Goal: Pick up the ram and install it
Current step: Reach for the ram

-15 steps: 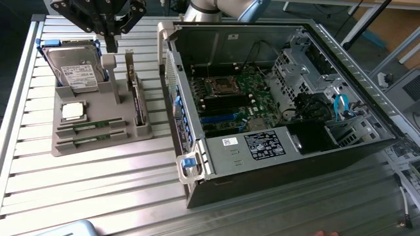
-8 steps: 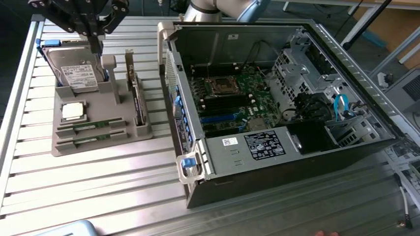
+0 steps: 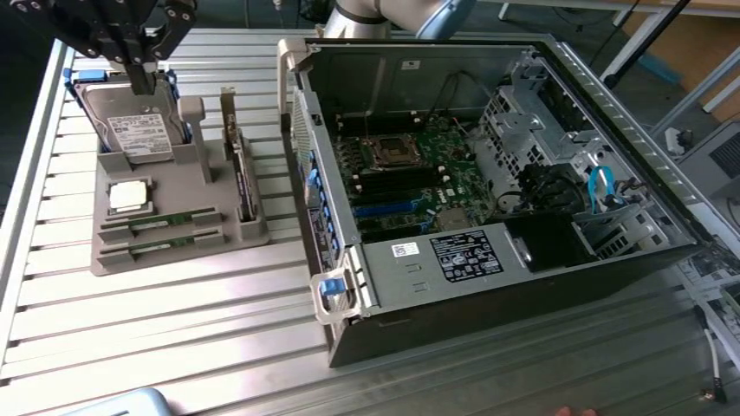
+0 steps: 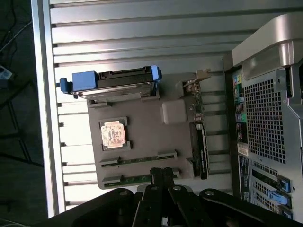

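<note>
Tabletop (image 3: 173,321) of ribbed metal carries everything: the open computer case (image 3: 486,299) on the exterior view's right, its motherboard (image 3: 428,169) exposed, and a grey parts tray (image 3: 220,236) just beside it on the left. On the tray, a hard drive (image 3: 139,130) sits at the far end as the exterior view shows it. A dark expansion card (image 3: 241,173) runs along the edge nearest the case, and a square processor (image 3: 127,196) rests in its pocket. Two thin green boards lie side by side in slots at the near end: one ram stick (image 3: 156,220) and a second ram stick (image 3: 152,247). Neither is lifted yet. The gripper (image 3: 141,84) hangs high above the hard drive, well apart from both sticks, fingers closed together and holding nothing. To pick cleanly, I judge the jaws should part just enough to straddle one stick across its thin faces, centred along its length, square to the slot, clear of its twin and the processor
</note>
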Controlling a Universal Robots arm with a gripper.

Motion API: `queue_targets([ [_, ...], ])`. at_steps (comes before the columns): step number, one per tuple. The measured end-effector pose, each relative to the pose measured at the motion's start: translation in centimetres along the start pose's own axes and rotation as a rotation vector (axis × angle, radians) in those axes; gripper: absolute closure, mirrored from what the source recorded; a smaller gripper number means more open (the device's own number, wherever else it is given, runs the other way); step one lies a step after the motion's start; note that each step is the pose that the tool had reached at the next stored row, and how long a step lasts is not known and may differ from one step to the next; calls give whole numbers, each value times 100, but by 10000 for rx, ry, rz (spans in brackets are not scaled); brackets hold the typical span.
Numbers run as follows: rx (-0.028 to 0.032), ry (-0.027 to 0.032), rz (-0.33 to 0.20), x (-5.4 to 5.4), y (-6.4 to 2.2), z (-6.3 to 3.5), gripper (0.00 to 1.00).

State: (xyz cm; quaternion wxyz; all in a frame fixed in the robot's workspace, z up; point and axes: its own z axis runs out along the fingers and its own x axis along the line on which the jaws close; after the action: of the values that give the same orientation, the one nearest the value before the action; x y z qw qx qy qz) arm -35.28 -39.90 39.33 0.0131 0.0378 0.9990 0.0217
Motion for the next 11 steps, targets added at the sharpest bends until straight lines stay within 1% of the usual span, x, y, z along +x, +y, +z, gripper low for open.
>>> queue_targets([
  [11, 0, 0, 1, 34, -2, -1, 89],
])
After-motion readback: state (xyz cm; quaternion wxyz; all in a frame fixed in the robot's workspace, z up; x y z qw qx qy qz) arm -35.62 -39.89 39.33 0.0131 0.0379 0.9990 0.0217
